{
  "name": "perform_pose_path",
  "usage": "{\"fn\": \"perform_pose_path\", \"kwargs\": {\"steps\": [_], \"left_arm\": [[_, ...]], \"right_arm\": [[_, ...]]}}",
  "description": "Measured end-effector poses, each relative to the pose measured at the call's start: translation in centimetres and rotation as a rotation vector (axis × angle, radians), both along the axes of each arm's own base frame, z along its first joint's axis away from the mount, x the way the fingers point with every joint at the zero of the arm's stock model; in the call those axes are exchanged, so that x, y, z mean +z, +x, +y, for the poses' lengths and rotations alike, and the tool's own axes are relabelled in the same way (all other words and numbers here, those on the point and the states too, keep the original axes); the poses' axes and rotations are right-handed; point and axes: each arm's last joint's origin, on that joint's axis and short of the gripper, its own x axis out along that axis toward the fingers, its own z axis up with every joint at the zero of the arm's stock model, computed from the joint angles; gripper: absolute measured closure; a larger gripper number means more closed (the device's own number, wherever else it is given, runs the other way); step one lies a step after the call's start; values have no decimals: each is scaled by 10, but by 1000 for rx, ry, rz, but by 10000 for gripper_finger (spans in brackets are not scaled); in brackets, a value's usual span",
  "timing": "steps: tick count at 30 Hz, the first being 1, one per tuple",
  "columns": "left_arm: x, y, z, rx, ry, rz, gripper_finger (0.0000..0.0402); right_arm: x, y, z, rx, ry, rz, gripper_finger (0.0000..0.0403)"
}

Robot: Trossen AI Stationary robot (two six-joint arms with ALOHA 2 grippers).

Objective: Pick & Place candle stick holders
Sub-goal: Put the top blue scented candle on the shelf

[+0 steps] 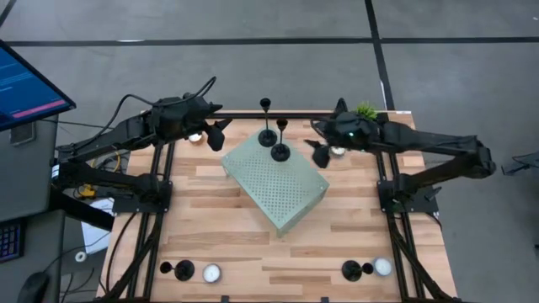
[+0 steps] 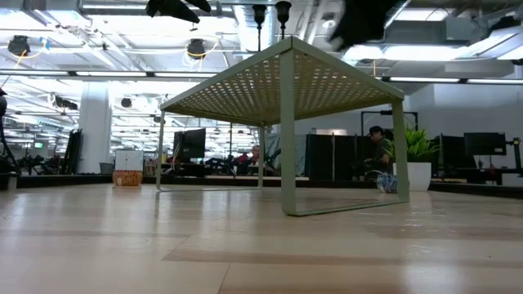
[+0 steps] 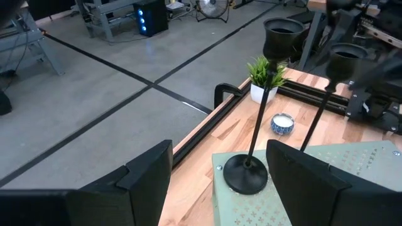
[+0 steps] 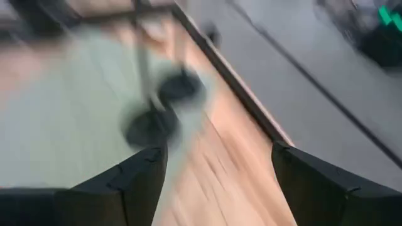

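Observation:
Two black candle stick holders stand by their disc bases on the far corner of a pale green perforated stand (image 1: 282, 189): one (image 1: 268, 135) nearest the corner, the other (image 1: 280, 151) just beside it. Two more stand on the table near its front edge (image 1: 184, 270) (image 1: 352, 270). My left gripper (image 1: 221, 130) hangs open left of the stand's far corner, and the corner holder's base (image 3: 246, 174) shows just beyond its fingers. My right gripper (image 1: 320, 153) is open right of the pair, whose bases (image 4: 151, 125) appear blurred ahead of it. Neither touches anything.
Tealights lie at the front edge (image 1: 210, 272) (image 1: 383, 267) and under each arm near the back (image 1: 195, 136) (image 1: 338, 151). A small green potted plant (image 1: 365, 109) stands at the back right corner. The stand is raised on thin legs (image 2: 288, 163), with bare wood around it.

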Motion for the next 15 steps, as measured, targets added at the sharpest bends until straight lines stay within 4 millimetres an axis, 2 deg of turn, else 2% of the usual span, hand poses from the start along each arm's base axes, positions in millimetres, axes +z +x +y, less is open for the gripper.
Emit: {"fn": "perform_pose_path", "kwargs": {"steps": [3,6,11,15], "left_arm": [[0,0,0,0,0,0,144],[0,0,0,0,0,0,144],[0,0,0,-1,0,0,144],[0,1,-1,-30,-3,-4,144]], "right_arm": [[-12,-27,-3,-128,76,180,126],[-27,-40,-8,-211,147,254,126],[-54,-42,-24,-270,294,331,115],[-82,-43,-41,-357,357,467,75]]}}
